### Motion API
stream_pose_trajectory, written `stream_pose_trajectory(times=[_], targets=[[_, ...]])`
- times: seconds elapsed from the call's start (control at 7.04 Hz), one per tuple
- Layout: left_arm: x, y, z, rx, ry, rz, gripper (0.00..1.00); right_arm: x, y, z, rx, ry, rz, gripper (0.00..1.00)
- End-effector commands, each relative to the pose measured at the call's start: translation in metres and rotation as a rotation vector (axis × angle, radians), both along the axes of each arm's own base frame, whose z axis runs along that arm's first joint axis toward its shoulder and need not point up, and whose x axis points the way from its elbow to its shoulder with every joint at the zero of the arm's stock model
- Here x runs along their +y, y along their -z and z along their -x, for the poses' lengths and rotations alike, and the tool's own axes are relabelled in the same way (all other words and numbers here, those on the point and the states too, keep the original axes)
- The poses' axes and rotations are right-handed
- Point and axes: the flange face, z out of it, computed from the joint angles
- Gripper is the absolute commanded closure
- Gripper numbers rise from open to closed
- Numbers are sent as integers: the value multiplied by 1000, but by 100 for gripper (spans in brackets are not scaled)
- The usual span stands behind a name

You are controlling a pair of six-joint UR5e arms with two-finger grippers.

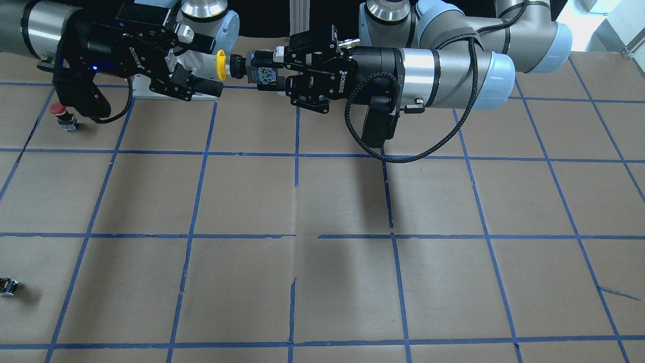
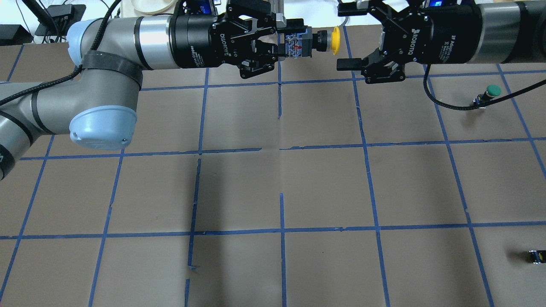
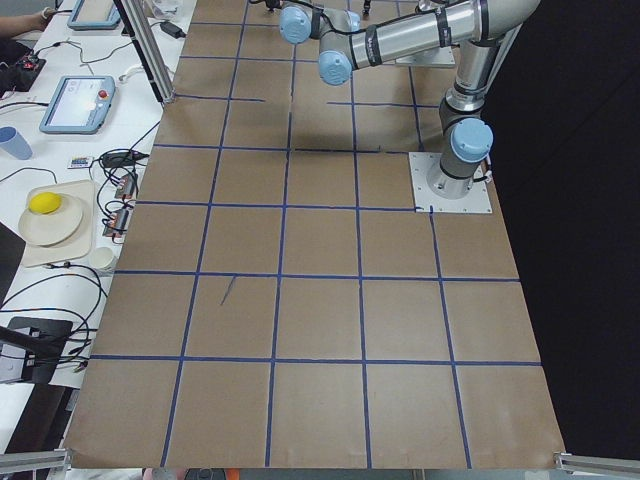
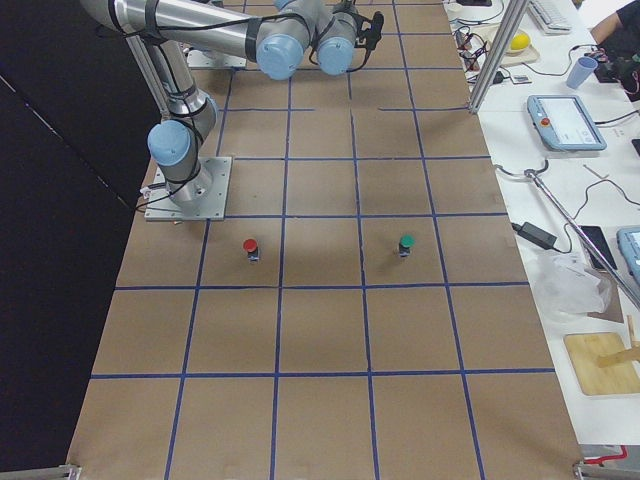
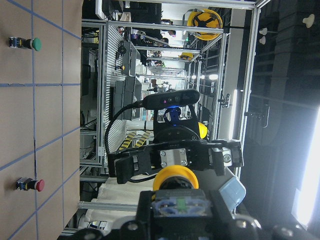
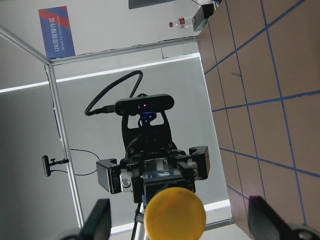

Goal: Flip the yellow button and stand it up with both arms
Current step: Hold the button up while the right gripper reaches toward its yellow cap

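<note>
Handover step: my left gripper [image 2: 291, 41] is clamped on the yellow button [image 1: 237, 66] by its block body, holding it sideways in mid-air, cap toward my right gripper [image 2: 341, 36], whose fingers stand wide apart beside the cap, not touching. Next, I judge, the right must close squarely before the left lets go

1. This is a robotics lab: a left arm [image 2: 153, 30] and a right arm [image 2: 497, 25] work over a table [image 1: 342, 201] marked with a blue tape grid [image 1: 252, 155].
2. The left arm's base is bolted to a metal plate [image 3: 425, 200].
3. The side benches [image 4: 600, 170] hold control tablets [image 3: 75, 105] and cables [image 3: 40, 290].
4. Around it stand metal racks [image 5: 115, 100], a yellow hard hat [image 5: 205, 20] and a wall sign [image 6: 56, 31].
</note>
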Motion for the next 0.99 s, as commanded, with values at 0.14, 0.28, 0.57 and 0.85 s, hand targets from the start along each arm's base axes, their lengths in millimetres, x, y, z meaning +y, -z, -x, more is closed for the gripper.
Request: stream_pose_trajectory(times=[0.14, 0.28, 0.57, 0.85], targets=[[0, 1, 0, 0, 0, -1, 100, 3, 2, -12, -2, -23, 8, 11], [0, 0, 0, 0, 0, 1, 100, 2, 0, -11, -2, -20, 7, 12], [1, 1, 0, 0, 0, -2, 100, -1, 1, -7, -3, -13, 2, 17], [1, -1, 0, 0, 0, 4, 100, -1, -2, -7, -12, -2, 5, 18]])
